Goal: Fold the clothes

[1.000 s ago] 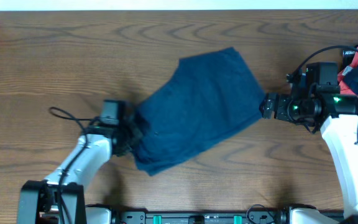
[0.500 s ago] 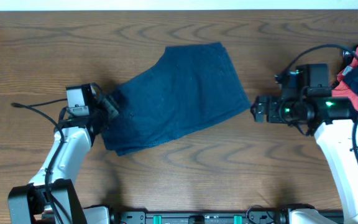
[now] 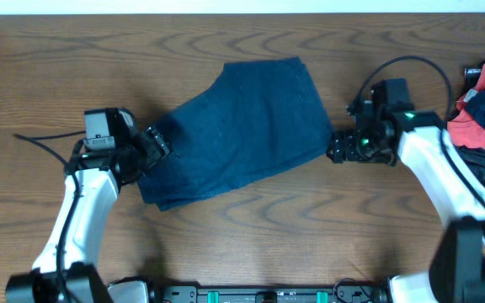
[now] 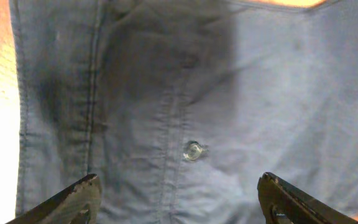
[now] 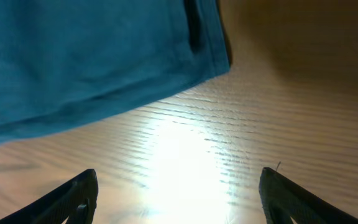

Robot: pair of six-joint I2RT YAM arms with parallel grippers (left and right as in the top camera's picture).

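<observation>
The left end effector (image 3: 156, 142) hangs open and empty over the left end of the dark navy-blue fabric shorts (image 3: 242, 126). The right end effector (image 3: 336, 149), also open, sits just beside their right hem. The shorts lie flat on the brown wooden desk (image 3: 310, 236). They are probably soft, light and limp, best pinched at a stitched corner.

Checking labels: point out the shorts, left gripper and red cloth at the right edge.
shorts (image 3: 242, 126): overhead, middle of the fabric.
left gripper (image 3: 157, 141): overhead, midway between its fingertips.
red cloth (image 3: 474, 130): overhead, its lower red fold.
</observation>
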